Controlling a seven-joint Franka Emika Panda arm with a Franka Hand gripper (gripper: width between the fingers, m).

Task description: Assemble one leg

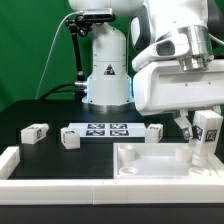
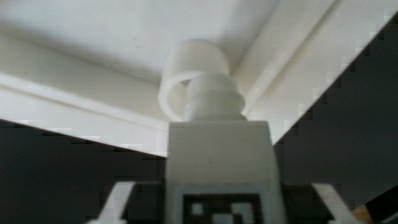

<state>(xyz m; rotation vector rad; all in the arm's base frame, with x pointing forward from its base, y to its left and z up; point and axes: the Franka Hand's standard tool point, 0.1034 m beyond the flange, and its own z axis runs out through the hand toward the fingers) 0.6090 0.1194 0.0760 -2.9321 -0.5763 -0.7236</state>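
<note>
Evidently, the gripper (image 1: 203, 125) was clamped on the leg (image 1: 206, 146), holding it roughly upright over a corner of the white square tabletop (image 1: 150, 166) so its peg end could seat there.

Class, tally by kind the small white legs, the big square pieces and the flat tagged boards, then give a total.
Legs: 4
Large square piece: 1
Marker board: 1
Total: 6
</note>
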